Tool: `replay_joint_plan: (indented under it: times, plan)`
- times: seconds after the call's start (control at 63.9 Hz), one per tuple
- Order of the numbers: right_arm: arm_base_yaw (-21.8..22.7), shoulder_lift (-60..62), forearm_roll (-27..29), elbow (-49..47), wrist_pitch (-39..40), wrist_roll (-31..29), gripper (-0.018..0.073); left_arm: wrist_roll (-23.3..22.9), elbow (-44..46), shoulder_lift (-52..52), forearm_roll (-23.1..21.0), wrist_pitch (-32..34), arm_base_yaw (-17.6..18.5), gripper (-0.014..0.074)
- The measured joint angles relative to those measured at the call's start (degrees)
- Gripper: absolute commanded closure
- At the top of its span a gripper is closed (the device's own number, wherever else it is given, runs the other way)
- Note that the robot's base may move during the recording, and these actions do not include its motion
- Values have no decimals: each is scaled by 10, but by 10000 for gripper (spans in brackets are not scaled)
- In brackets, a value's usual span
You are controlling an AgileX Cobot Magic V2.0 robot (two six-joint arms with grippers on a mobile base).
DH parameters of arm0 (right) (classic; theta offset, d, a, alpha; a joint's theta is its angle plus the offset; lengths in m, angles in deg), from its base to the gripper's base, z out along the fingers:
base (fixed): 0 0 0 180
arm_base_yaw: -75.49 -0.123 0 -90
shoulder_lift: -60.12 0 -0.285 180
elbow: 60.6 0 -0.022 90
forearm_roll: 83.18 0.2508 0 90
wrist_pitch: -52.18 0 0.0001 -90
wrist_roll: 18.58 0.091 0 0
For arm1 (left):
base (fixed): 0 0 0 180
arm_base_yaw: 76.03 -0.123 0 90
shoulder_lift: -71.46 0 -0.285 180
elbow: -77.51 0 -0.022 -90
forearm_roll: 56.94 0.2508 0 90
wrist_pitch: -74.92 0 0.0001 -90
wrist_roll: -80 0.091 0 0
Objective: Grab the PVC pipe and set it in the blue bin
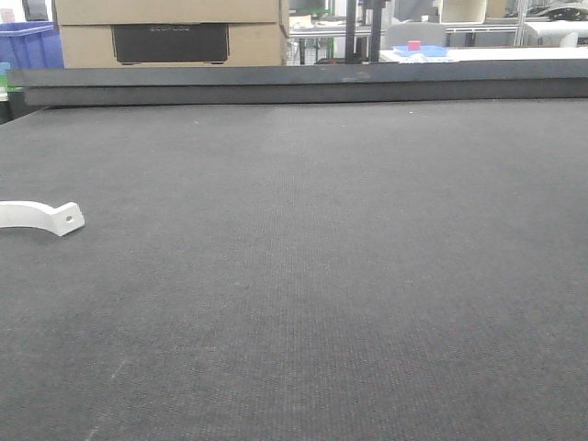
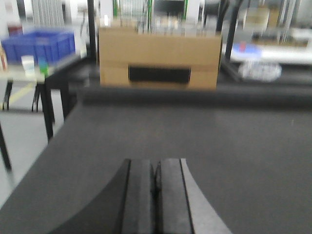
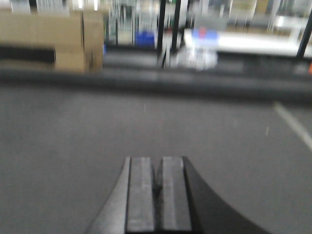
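With left gripper (image 2: 156, 195) and right gripper (image 3: 157, 195) being held clenched empty, no PVC pipe is in view on the desk (image 1: 349, 276).

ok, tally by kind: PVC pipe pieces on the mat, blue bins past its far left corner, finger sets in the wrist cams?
PVC pipe: 0
Blue bin: 1
Finger sets, both shut: 2 (left fingers, right fingers)
Total: 3

No PVC pipe in view on table (image 1: 349, 276); box (image 1: 170, 32) behind
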Motion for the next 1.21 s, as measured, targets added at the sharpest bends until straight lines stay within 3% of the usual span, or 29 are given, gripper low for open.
replay_joint_plan:
  times: [0.11, 0.266, 0.454, 0.626, 0.971, 1.049, 1.206]
  plan:
    - [0, -66, 1, -11, -49, 0, 727, 0, 45, 75, 2, -78, 0, 707]
    - [0, -146, 1, -11, -72, 0, 727, 0, 52, 171, 2, -123, 0, 707]
    - [0, -219, 7, -11, -82, 0, 727, 0, 51, 267, -3, -146, 0, 707]
    - [0, -267, 7, -11, -110, 34, 727, 0, 51, 328, -36, -168, 0, 707]
    - [0, -432, 3, -75, -207, 76, 724, 0, 51, 350, -51, -181, 0, 707]
    - [0, -476, -6, -104, -228, 81, 673, 0, 51, 350, -50, -182, 0, 707]
    - [0, -549, -15, -146, -258, 86, 454, 0, 51, 350, -50, -182, 0, 707]
